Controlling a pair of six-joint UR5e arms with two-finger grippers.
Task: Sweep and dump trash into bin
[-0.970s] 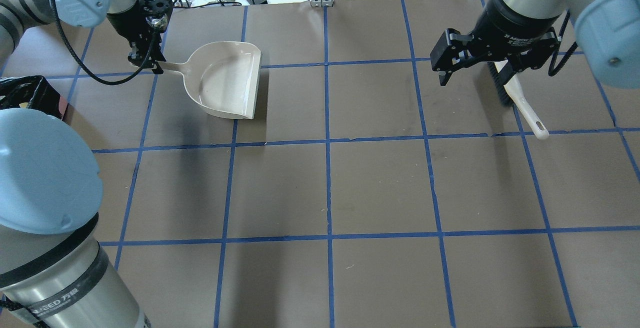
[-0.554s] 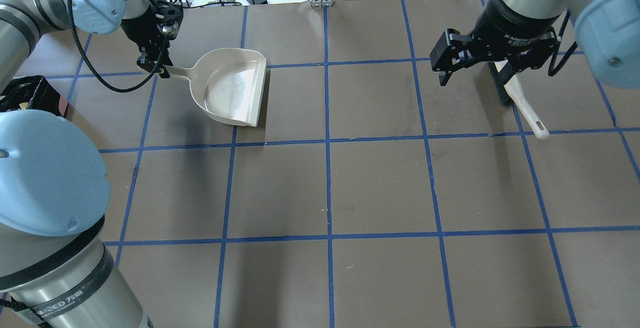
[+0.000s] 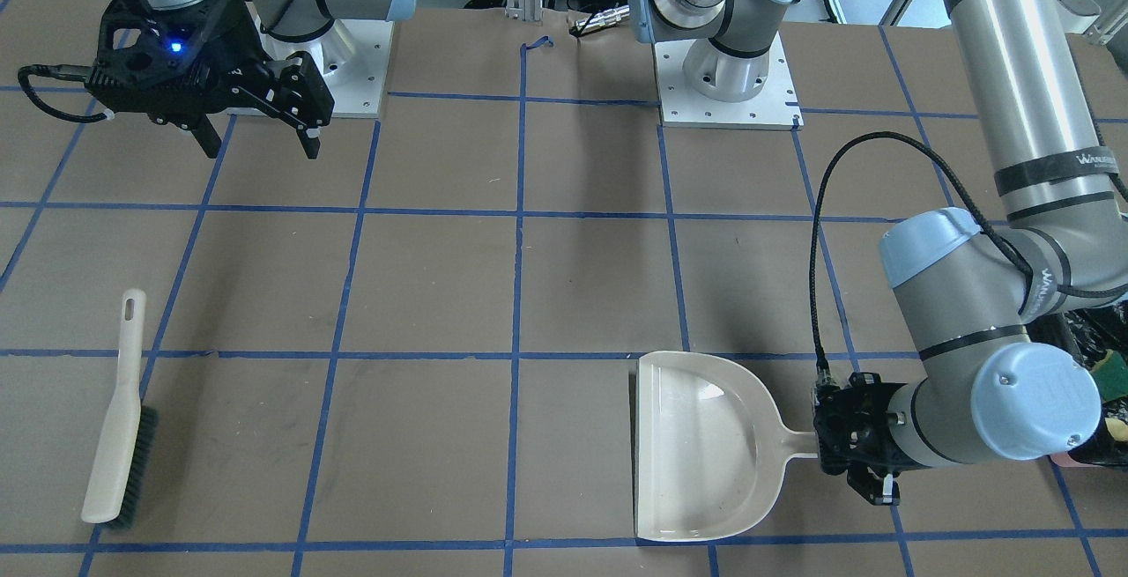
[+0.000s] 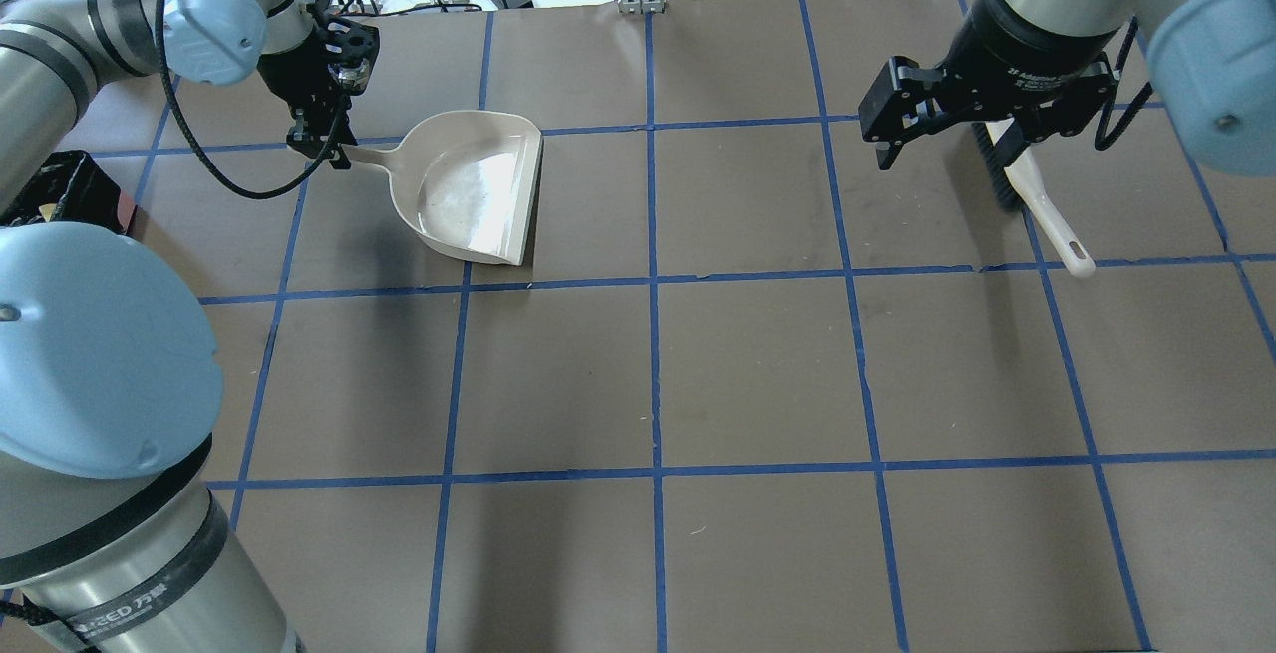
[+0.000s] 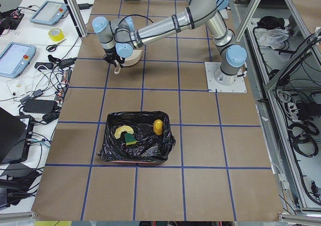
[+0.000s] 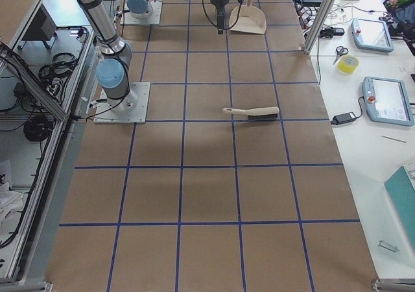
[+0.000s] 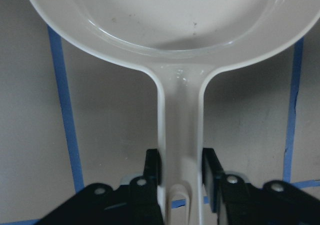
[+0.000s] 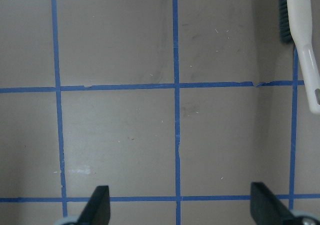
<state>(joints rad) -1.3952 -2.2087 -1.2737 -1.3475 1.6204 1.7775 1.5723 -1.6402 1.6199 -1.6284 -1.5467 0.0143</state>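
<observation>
Beige dustpan [image 4: 478, 189]: smooth glossy plastic, faint specks inside. Black bag [image 5: 150, 146] lining bin [image 5: 111, 153]: crinkly, shiny plastic. Brown table cover [image 4: 758, 374]: matt paper, scuffed, w/ blue tape [image 4: 653, 374] grid. Hand brush [image 3: 119, 423]: beige plastic handle, dark bristles. Arm tubes [image 3: 1005, 57]: brushed metal; joint caps [image 3: 1035, 401]: pale-blue smooth plastic.

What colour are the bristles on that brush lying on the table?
Dark grey to black bristles, clearest in the exterior front-facing view.

Dustpan far left, brush far right, bin at the left edge.
The dustpan [image 4: 478, 189] is held above the counter [image 4: 758, 364], its handle in the left tool [image 4: 321, 143]; the brush [image 4: 1037, 199] lies far right; the bin [image 5: 108, 153], left of the dustpan, holds the trash [image 5: 129, 135].
</observation>
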